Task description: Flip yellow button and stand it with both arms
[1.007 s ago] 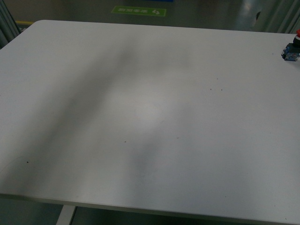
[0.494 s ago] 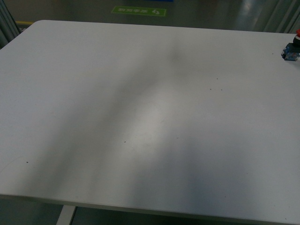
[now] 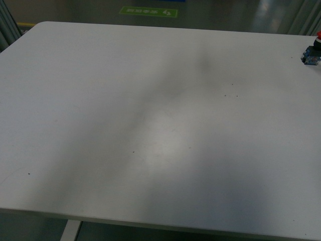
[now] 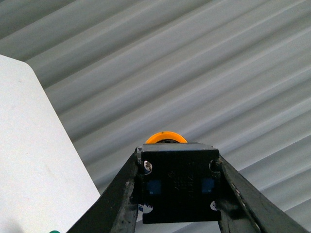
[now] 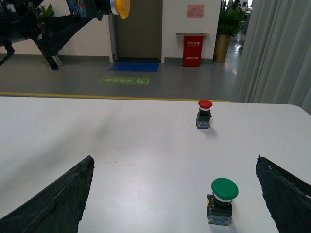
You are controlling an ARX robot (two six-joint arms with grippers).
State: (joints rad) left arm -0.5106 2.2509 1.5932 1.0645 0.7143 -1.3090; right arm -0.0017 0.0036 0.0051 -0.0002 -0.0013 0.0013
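My left gripper [image 4: 179,187] is shut on the yellow button [image 4: 178,183], held in the air off the table. I see its black contact body end-on between the two fingers, with the orange-yellow cap behind it, pointing away. The right wrist view shows the yellow cap [image 5: 123,8] high up left of the middle, with the dark left arm beside it. My right gripper [image 5: 175,194] is open and empty, low over the white table [image 5: 121,141]. Neither arm shows in the front view.
A green-capped button [image 5: 222,200] stands upright between my right gripper's fingers. A red-capped button [image 5: 204,114] stands further off; it also shows in the front view [image 3: 313,51] at the table's far right edge. Grey ribbed curtain fills the left wrist view.
The arm shadows on the table have shifted to the right across the front view. The red-capped button has not moved.
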